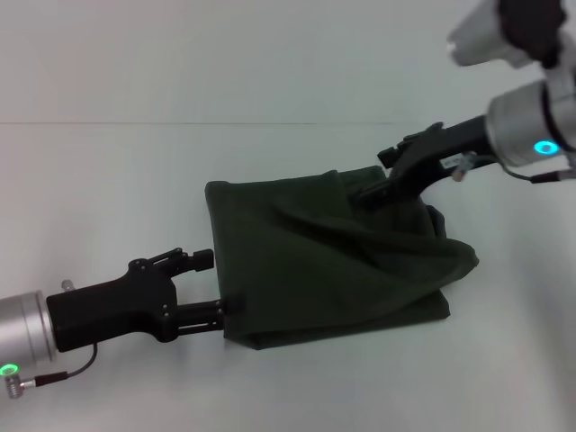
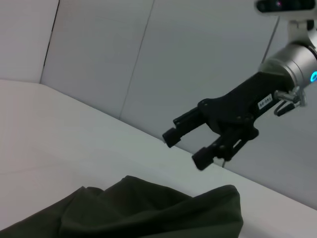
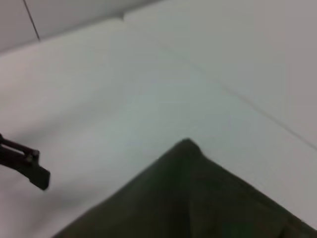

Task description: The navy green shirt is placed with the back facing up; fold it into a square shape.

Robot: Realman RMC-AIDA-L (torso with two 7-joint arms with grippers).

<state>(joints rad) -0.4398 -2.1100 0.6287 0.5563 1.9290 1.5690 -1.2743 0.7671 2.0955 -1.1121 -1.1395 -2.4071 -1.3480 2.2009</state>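
Folded shirt (image 1: 324,270) lying mid-tabletop (image 1: 135,162). Left pincer (image 1: 227,306) at its near left corner, hovering above the edge. Right pincer (image 1: 369,193) over its far right part, above the cloth.

Plain white table (image 1: 117,180), folded navy green shirt (image 1: 324,270) lying rumpled on it, roughly square

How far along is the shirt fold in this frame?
Mostly done: the shirt already lies as a compact, roughly square bundle on the table. In hand: the left gripper hovers above the bundle's near left corner, while the right gripper, fingers open, hovers just above its far edge. Left: the top layer is rumpled and bulges out on the right side, so it needs flattening and squaring.
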